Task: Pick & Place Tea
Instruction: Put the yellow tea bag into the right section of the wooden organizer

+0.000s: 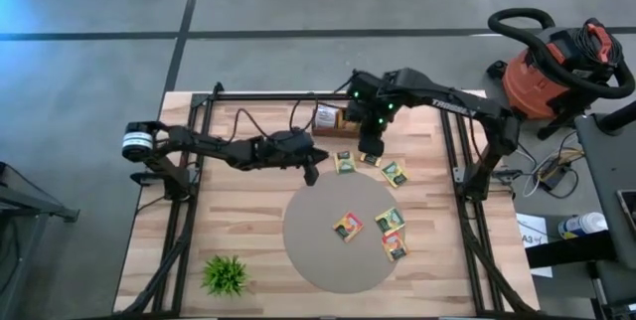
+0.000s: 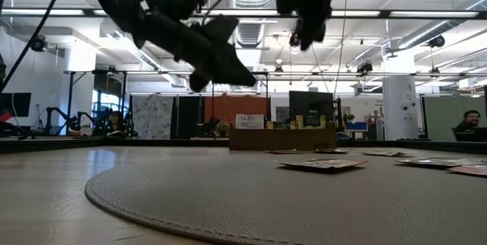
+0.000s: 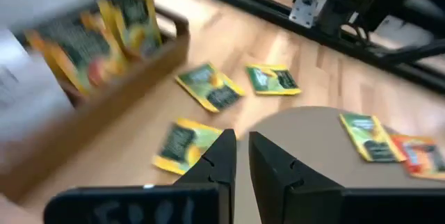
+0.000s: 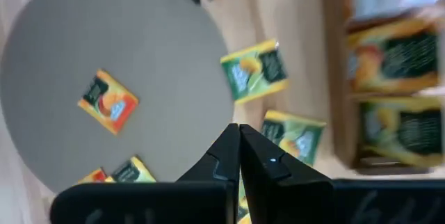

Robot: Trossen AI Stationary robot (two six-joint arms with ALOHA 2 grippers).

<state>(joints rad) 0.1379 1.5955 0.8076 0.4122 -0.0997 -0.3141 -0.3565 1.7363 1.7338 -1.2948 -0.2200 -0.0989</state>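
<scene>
Three yellow-green tea sachets (image 1: 345, 163) (image 1: 370, 159) (image 1: 395, 173) lie flat on the wood, between an open cardboard box (image 1: 333, 119) holding more tea and a round grey mat (image 1: 328, 260). Three more lie on the mat: an orange one (image 1: 347, 226) and two others (image 1: 390, 221) (image 1: 395, 245). My left gripper (image 1: 310, 173) hovers over the mat's far left rim, its fingers (image 3: 222, 156) a narrow gap apart with nothing between them. My right gripper (image 1: 370, 146) hangs shut and empty above the sachets by the box, pointing steeply down (image 4: 238, 137).
A small green plant (image 1: 226, 273) stands at the near left corner. Black frame rails (image 1: 194, 161) run along both sides and the far edge. A red shop vacuum (image 1: 552, 67) sits on the floor off the far right. The near part of the mat is bare.
</scene>
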